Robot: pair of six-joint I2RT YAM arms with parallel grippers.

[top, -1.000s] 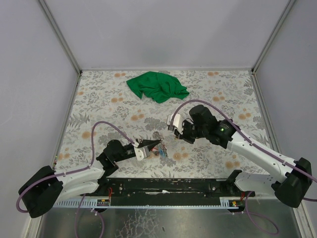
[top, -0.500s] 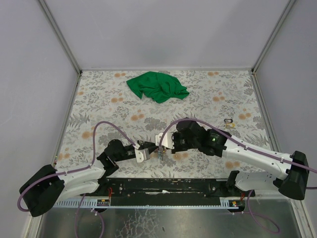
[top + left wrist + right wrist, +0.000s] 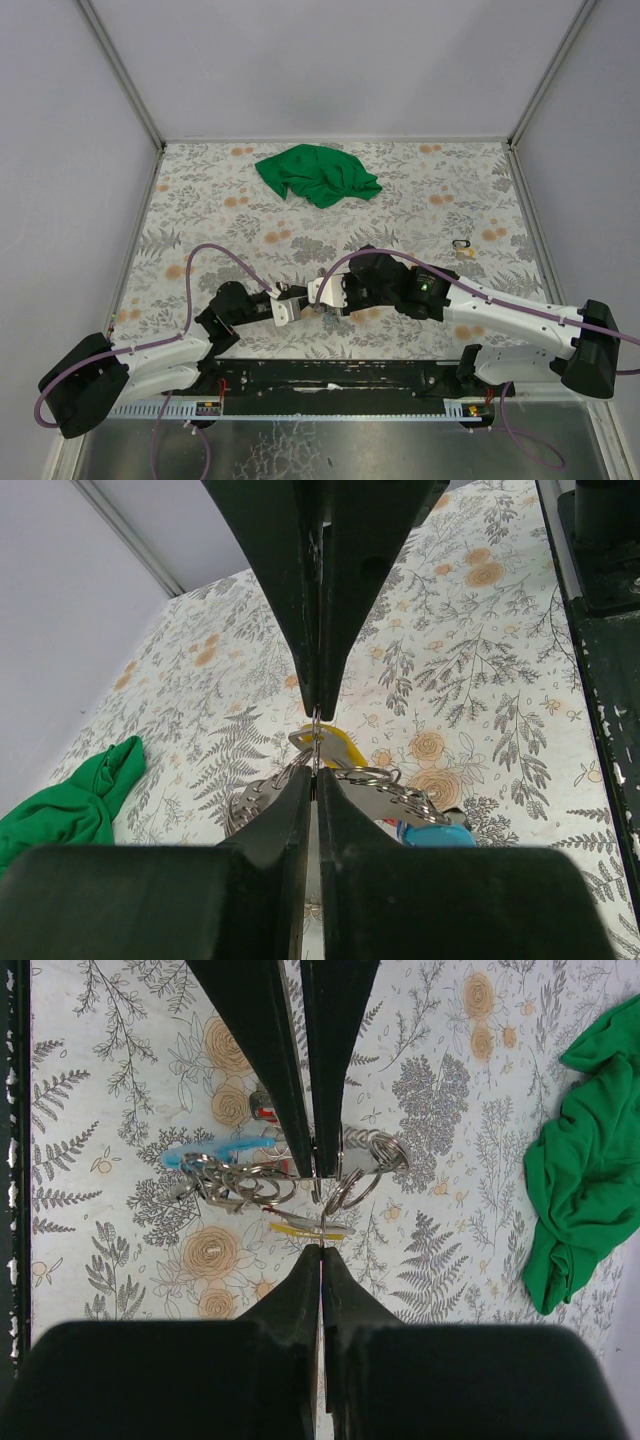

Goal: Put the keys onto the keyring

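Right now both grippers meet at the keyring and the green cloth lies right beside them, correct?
No: the green cloth lies far from them, by the back edge, as the top external view shows. The left gripper and right gripper do meet at the keyring.

a: can you see the keys from above?
b: no, too small, lost between the left gripper and right gripper.
a: red tag?
b: a sliver behind a finger. the keyring is half hidden in the left wrist view, the green cloth cut by the edge.
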